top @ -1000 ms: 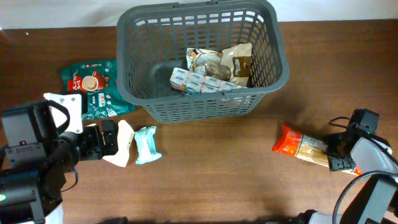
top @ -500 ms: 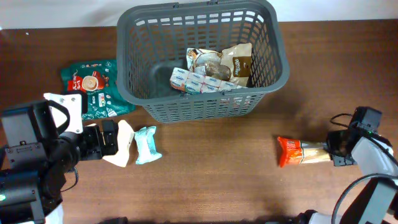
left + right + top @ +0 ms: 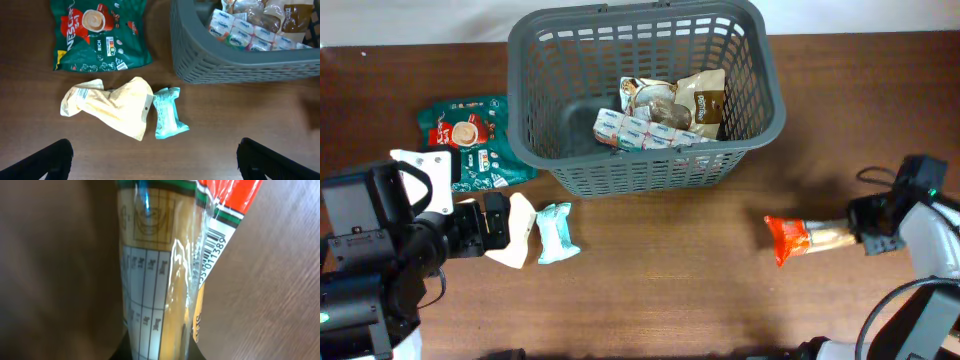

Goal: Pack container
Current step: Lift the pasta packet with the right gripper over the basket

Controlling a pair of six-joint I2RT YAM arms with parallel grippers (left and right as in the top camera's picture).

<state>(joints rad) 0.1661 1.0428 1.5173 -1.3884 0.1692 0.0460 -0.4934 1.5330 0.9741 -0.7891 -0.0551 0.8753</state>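
Note:
The container [image 3: 525,110], a large dark grey lattice basket, stands at the back centre with several snack packets [image 3: 665,112] inside. At the right, my right gripper [image 3: 868,238] is shut on one end of a long orange and yellow packet [image 3: 800,238], which sticks out leftward from it. That packet [image 3: 160,280] runs down the middle of the right wrist view, between the fingertips. My left gripper [image 3: 495,222] stands open at the left, its fingers [image 3: 52,160] wide apart over bare table, just short of a cream packet [image 3: 112,105] and a teal packet [image 3: 167,112].
A green coffee pouch [image 3: 470,140] lies left of the basket, also seen in the left wrist view [image 3: 97,35]. The basket's near wall [image 3: 240,65] rises right of the loose packets. Brown table lies between the two arms.
My right gripper has shut on the orange packet. The packet has swung from a slant to nearly level, and the gripper has shifted slightly back. The left arm has not moved.

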